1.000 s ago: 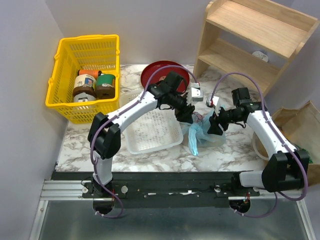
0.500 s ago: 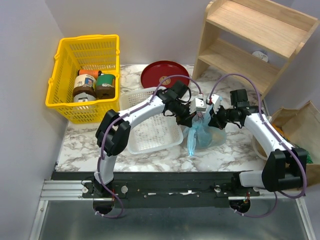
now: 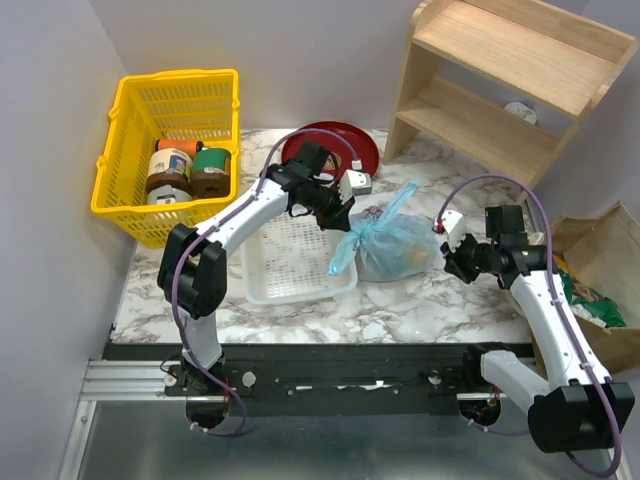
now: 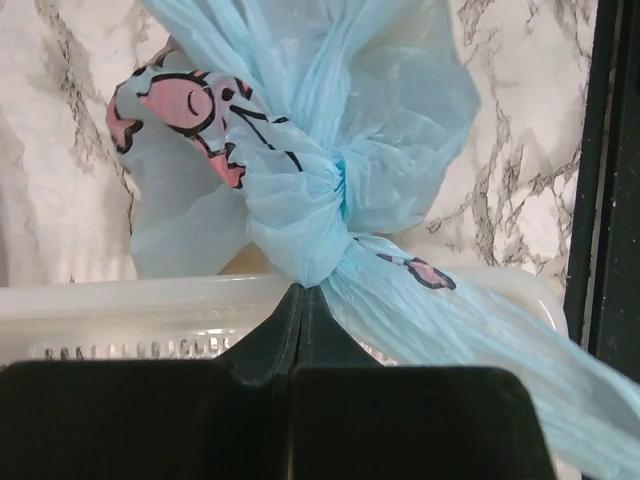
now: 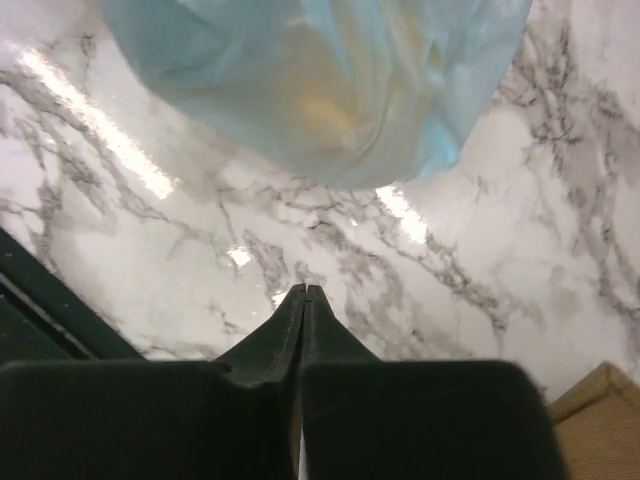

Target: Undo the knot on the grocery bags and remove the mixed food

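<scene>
- Top view: the light-blue plastic bag (image 3: 390,243) is sitting on the marble table (image 3: 400,310), just beside the white tray (image 3: 290,270). The left gripper (image 3: 338,213) is meeting its knotted end, and the right gripper (image 3: 452,262) is hovering near the other side.
- Left wrist: the fingers (image 4: 150,420) are pressing together right under the knot (image 4: 310,235); I cannot tell whether film is caught. The film is looking thin, soft and slippery, so a loose tail is probably offering the surest hold.
- Right wrist: the fingers (image 5: 430,420) are lying together, empty, facing the bag's full belly.
</scene>
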`<state>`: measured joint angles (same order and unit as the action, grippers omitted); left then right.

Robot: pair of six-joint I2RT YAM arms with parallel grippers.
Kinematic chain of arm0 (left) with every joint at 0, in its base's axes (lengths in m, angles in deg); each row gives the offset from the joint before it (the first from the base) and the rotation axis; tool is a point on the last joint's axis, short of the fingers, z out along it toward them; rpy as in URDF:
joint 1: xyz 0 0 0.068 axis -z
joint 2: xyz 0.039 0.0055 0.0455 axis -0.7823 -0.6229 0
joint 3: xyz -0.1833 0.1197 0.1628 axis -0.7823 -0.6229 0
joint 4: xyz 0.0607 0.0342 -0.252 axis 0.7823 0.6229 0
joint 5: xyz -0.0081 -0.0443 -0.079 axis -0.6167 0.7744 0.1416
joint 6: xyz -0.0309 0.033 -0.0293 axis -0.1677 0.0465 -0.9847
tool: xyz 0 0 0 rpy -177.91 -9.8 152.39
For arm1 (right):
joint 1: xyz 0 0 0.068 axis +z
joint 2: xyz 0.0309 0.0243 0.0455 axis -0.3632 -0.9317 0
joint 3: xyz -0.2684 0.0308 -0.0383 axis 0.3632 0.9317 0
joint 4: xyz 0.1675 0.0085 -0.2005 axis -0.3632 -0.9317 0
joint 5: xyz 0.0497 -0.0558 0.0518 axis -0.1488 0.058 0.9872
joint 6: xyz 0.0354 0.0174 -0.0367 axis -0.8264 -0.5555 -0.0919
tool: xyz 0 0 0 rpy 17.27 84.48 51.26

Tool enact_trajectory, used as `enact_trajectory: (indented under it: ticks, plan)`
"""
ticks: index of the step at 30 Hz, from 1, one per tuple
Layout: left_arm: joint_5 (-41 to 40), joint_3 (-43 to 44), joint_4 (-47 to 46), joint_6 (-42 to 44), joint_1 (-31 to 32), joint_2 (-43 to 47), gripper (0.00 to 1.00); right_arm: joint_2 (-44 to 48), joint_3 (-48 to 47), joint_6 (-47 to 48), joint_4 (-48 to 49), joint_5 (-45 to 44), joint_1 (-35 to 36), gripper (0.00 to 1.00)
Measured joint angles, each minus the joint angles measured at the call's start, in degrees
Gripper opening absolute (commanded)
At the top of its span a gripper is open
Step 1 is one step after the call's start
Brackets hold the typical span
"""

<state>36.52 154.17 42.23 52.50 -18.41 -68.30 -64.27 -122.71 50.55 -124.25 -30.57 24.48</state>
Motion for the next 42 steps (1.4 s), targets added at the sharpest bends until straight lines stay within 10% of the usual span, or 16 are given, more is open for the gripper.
enact_trajectory:
  ticks: [1, 3, 4, 9, 22, 28, 31, 32, 33, 42]
  plan:
    - [0.26, -0.17, 0.00, 0.09, -0.13, 0.33, 0.30, 0.35, -0.20, -0.20, -1.22, 0.07, -0.20, 0.48]
    - [0.96, -0.83, -0.48, 0.00, 0.11, 1.33, 0.50, 0.61, -1.57, -1.03, -3.30, 1.42, -0.37, 0.62]
    - [1.42, -0.96, -0.87, -0.76, 0.46, 1.49, 0.75, 0.52, -2.91, -1.09, -4.17, 2.82, -0.39, 0.68]
    - [2.23, -2.32, -6.05, -5.14, 2.38, 1.53, 0.99, -3.93, -12.35, -2.34, -3.21, 10.43, 0.52, 0.68]
    - [-2.75, 2.34, -9.33, -0.50, 3.32, -1.68, 0.99, -28.02, -25.68, 1.57, -1.14, 12.98, 7.65, 0.65]
    - [-2.32, 3.19, -7.63, 1.01, 3.23, -5.62, 0.80, -33.03, -26.67, 2.67, -0.55, 12.98, 10.71, 0.66]
    - [-1.75, 3.19, -6.58, 1.27, 2.58, -6.95, 0.53, -34.27, -25.90, 2.32, 0.28, 12.31, 11.21, 0.59]
    - [-1.64, 3.19, -6.16, 1.33, 2.49, -7.13, 0.18, -34.47, -25.49, 2.12, 0.83, 11.98, 11.34, 0.59]
    - [-1.60, 3.19, -5.55, 1.33, 2.34, -7.30, 0.06, -34.60, -24.81, 1.62, 1.92, 11.54, 11.47, 0.58]
    - [-0.50, 1.01, -4.57, 0.57, 2.60, -7.32, 0.00, -39.95, -26.10, -3.28, 10.54, 7.63, 13.42, 0.44]
